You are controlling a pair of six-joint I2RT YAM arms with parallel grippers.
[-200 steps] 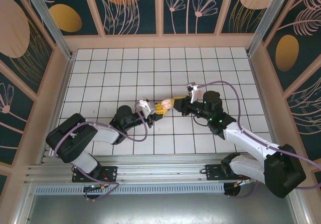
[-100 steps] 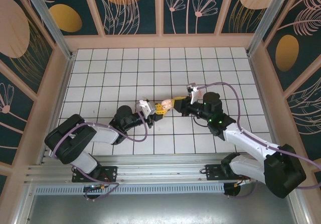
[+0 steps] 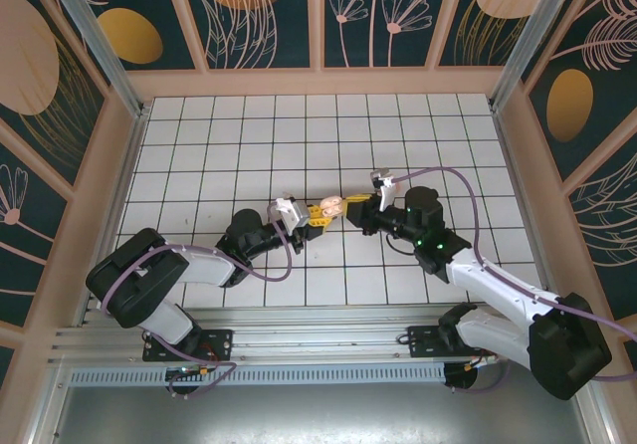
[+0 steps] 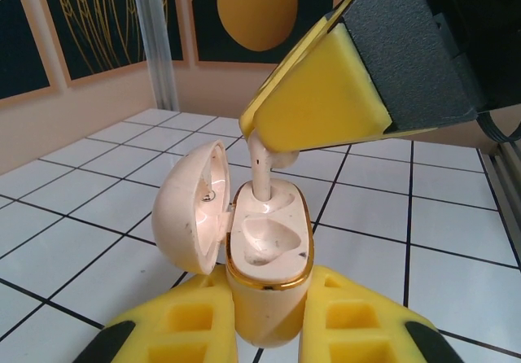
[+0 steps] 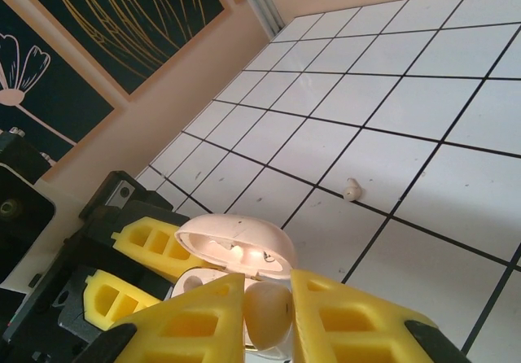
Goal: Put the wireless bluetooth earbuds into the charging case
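Note:
My left gripper (image 4: 267, 318) is shut on a beige charging case (image 4: 269, 241) that it holds upright, with the lid (image 4: 191, 216) swung open to the left. The near slot of the case is empty. A beige earbud (image 5: 267, 310) is pinched in my right gripper (image 5: 269, 330), and its stem (image 4: 262, 180) reaches down into the far slot. In the top view the two grippers meet at the case (image 3: 328, 208), left gripper (image 3: 315, 215) and right gripper (image 3: 348, 205). A second beige earbud (image 5: 352, 188) lies loose on a white tile beyond the case.
The white tiled floor (image 3: 249, 145) stretches away to a peach wall base (image 3: 318, 81) with dark floral panels above. Metal posts (image 3: 100, 41) stand at the back corners. Purple cables (image 3: 448, 175) loop over both arms.
The right arm has shifted slightly toward the near right. Both grippers stay together at the case, each still shut on what it holds.

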